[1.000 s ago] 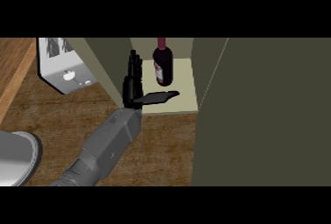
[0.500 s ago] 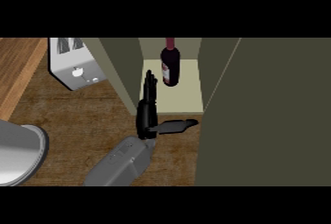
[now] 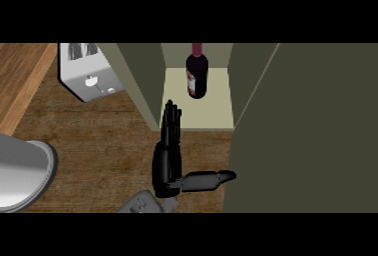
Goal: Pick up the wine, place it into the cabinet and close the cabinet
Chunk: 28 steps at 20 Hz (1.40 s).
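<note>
bottle top: the dark red glass wine bottle (image 3: 196, 75) is cut off at twelve o'clock
my arm: grey forearm (image 3: 148, 204) cropped at six o'clock

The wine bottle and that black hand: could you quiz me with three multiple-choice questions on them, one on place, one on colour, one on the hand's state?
1. Where is the wine bottle?
A. lying on the wooden counter
B. standing on the cabinet shelf
C. on top of the toaster

2. What colour is the toaster?
A. white
B. red
C. blue

3. How is the hand?
A. curled round the bottle
B. open, fingers straight, holding nothing
C. gripping the toaster

Answers:
1 B: it stands upright on the pale shelf between the cabinet's walls.
2 A: its body is white, with slots on top.
3 B: the fingers stretch straight toward the shelf, the thumb sticks out sideways, and the bottle is apart from it.
</note>
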Tool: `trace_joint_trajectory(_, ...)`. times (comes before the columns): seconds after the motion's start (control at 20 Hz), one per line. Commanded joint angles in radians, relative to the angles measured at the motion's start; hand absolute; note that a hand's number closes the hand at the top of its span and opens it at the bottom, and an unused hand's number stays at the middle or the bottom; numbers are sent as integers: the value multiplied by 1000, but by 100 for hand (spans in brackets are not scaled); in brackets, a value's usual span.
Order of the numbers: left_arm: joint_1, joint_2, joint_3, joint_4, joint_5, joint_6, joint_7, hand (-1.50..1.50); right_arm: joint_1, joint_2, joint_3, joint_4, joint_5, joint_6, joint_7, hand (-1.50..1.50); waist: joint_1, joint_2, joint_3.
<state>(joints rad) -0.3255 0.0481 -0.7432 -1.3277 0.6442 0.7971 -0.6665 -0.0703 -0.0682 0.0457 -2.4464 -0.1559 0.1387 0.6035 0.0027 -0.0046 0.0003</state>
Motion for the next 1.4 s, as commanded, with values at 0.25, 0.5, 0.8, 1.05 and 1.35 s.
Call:
trace_joint_trajectory(0.25, 256, 90, -107, -310, -134, 123, 42, -150, 51, 5, -25, -52, -78, 15, -2, -150, 0, 2, 0)
trace_joint_trajectory(0.5, 359, 216, -115, -490, -141, 52, 47, -150, 73, 10, 5, -57, -93, 48, -1, -150, 2, 1, 0)
trace_joint_trajectory(0.8, 423, 308, -124, -562, -146, -13, 51, -150, 74, -18, 29, -97, -170, 86, 101, 150, -4, 1, 0)
trace_joint_trajectory(1.05, 506, 410, -123, -675, -135, -88, 45, -150, 129, -25, 46, -112, -136, 147, 48, 150, -5, 1, 0)
trace_joint_trajectory(1.35, 546, 492, -2, -723, -71, -154, 53, -150, 168, -7, 109, -139, -245, 145, 144, 150, -10, 0, 0)
